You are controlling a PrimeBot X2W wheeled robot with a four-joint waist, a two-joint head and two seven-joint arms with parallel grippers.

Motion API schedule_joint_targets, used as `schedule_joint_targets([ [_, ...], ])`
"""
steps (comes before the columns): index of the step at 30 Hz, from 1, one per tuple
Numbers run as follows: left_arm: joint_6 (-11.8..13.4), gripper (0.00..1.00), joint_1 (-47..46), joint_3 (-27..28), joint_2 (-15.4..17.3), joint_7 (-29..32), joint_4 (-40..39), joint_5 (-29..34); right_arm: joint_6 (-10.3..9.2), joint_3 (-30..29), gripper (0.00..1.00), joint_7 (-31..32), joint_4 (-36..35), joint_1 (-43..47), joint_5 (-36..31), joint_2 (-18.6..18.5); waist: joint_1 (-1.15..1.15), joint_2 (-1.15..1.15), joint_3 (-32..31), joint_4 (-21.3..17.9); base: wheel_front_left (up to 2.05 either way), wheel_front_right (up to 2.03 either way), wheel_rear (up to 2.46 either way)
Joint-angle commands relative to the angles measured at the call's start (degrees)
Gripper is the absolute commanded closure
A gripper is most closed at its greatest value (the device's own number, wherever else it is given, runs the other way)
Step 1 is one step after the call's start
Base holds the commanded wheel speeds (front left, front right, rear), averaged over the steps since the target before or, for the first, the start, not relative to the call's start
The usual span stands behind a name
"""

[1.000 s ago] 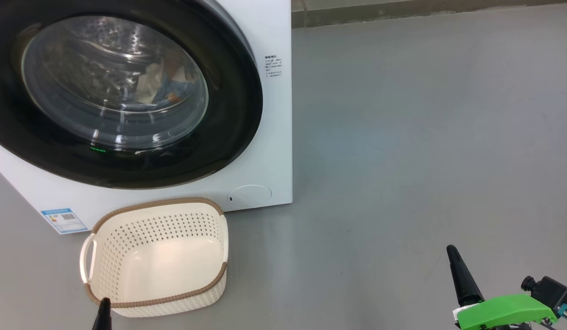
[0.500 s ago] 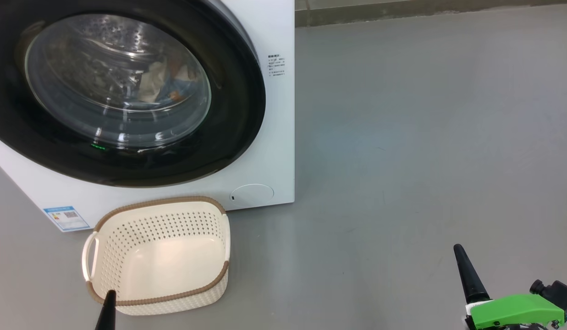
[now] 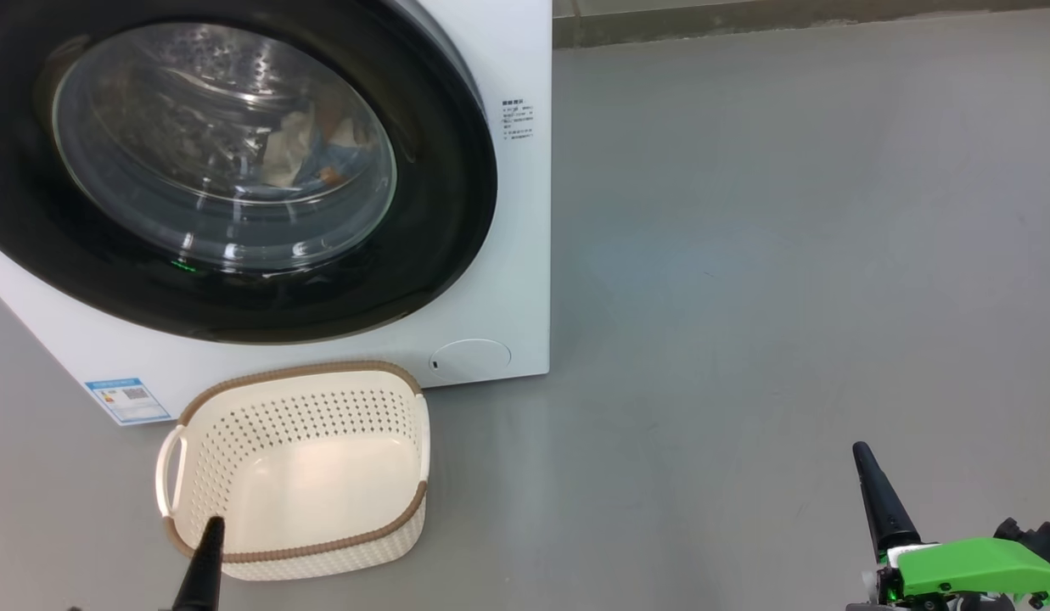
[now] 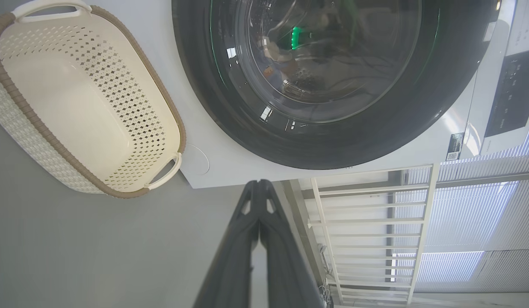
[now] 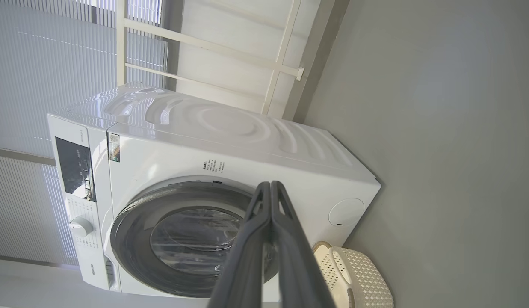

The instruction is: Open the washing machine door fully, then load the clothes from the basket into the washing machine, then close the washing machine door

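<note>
The white washing machine (image 3: 508,255) stands at the upper left with its glossy black washing machine door (image 3: 440,212) shut flat against the front. Through the glass, the clothes (image 3: 308,153) lie inside the drum, light blue and cream. The basket (image 3: 304,373) sits on the floor in front of the machine with nothing in it. My left gripper (image 3: 212,524) is shut and holds nothing, its tip over the basket's near rim. My right gripper (image 3: 861,450) is shut and holds nothing, far right over bare floor. The left wrist view has the left gripper (image 4: 259,184), basket (image 4: 97,64) and door (image 4: 439,85); the right wrist view has the right gripper (image 5: 270,185), machine (image 5: 247,145) and basket (image 5: 358,273).
Grey floor (image 3: 788,255) stretches to the right of the machine up to a wall base (image 3: 788,17). A round service flap (image 3: 469,358) and a blue sticker (image 3: 127,399) mark the machine's lower front. White railings and blinds (image 4: 375,222) stand behind the machine.
The head camera has drifted, shifting the picture slightly right. The left fingertip has risen in the view toward the basket's near rim, and the right gripper has edged right. Both stay shut.
</note>
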Motion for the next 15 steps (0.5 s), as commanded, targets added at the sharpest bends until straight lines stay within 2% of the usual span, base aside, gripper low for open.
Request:
schedule_joint_targets([
  [1, -0.14, 1.00, -3.51, 1.16, 1.40, 0.63, -0.89, -2.05, -0.08, 0.84, 1.00, 0.66, -1.70, -2.19, 2.05, -0.46, 0.00, 0.00, 0.02, 0.05, 0.00, 0.00, 0.00],
  [15, -0.16, 1.00, -5.65, 0.87, 1.58, 2.81, 0.22, -10.02, -0.11, -0.31, 1.00, 2.91, -1.95, -2.39, 10.46, -0.38, 0.00, 0.00, 0.12, 0.44, 0.00, 0.00, 0.00],
])
